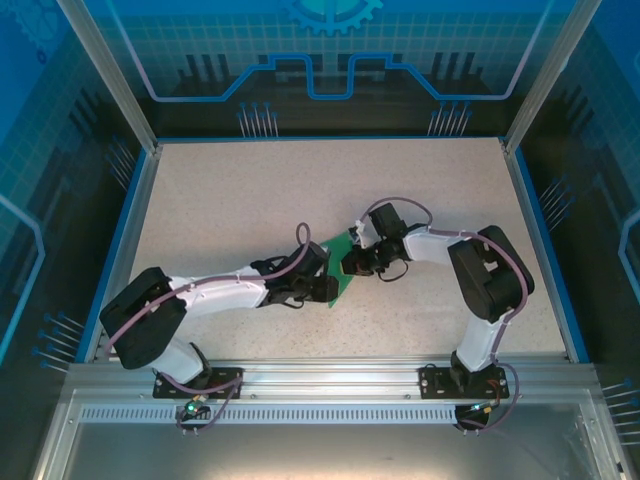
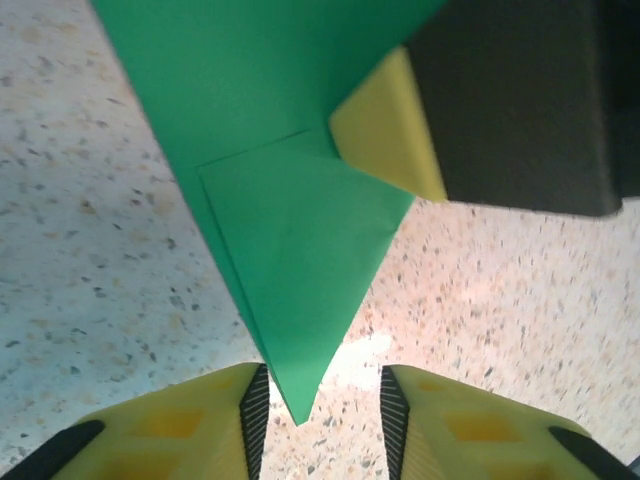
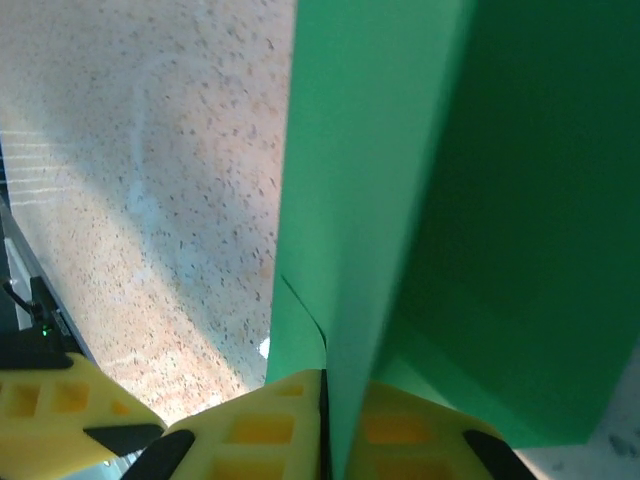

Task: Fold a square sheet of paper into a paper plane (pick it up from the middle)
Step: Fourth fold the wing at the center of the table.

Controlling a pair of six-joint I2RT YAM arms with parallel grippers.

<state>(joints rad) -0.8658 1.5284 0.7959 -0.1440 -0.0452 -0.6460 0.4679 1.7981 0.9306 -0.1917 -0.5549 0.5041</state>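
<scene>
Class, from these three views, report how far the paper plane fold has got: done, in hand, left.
Done: the paper already tapers to a point with layered creases. In hand: the right end effector is shut on its folded edge, while the left end effector stands open either side of the tip. Left: probably the wing folds, which are not evident.

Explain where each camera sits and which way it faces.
Top external: overhead behind, looking down on the speckled table; left arm and right arm show.
Left wrist: on the left arm, facing past the open left gripper at the folded bright-green paper sheet.
Right wrist: behind the right gripper, shut on that sheet.
Shared: the sheet.
</scene>
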